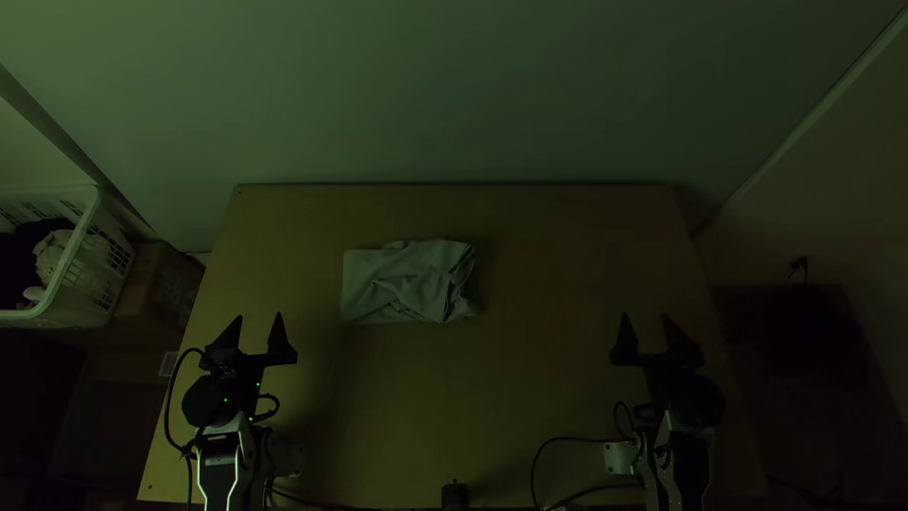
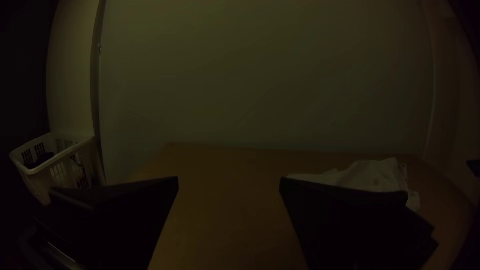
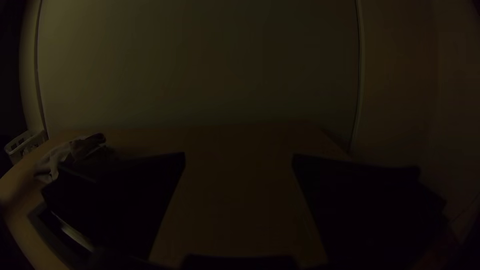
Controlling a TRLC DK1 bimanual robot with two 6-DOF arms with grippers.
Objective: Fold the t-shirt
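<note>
Your t-shirt [image 1: 407, 282] lies on the wooden table [image 1: 558, 388], a little left of the middle and nearer the far edge than the near one. It appears to be crumpled, not folded: the cloth is drawn into a compact, roughly rectangular bundle, wider than it is deep. The dim light hides how many layers there are, so take "not folded" as a fair guess. What looks left for you is the whole job: spreading the shirt out flat and folding it.

The shirt is pale, greyish in the top view. Its left end is the flatter one, with a fairly straight side. Across the middle, soft wrinkles run and meet in a raised ruck. At the right end the layers part unevenly; a darker, mottled strip shows along a curling edge, and a small corner pokes out toward your side. A little bump of cloth breaks the far edge.

Your left gripper [image 1: 260, 317] is at the table's left side, its fingers spread wide with nothing between them. Your right gripper [image 1: 645, 317] is at the right side, also wide apart and holding nothing. Both are well apart from the shirt.
</note>
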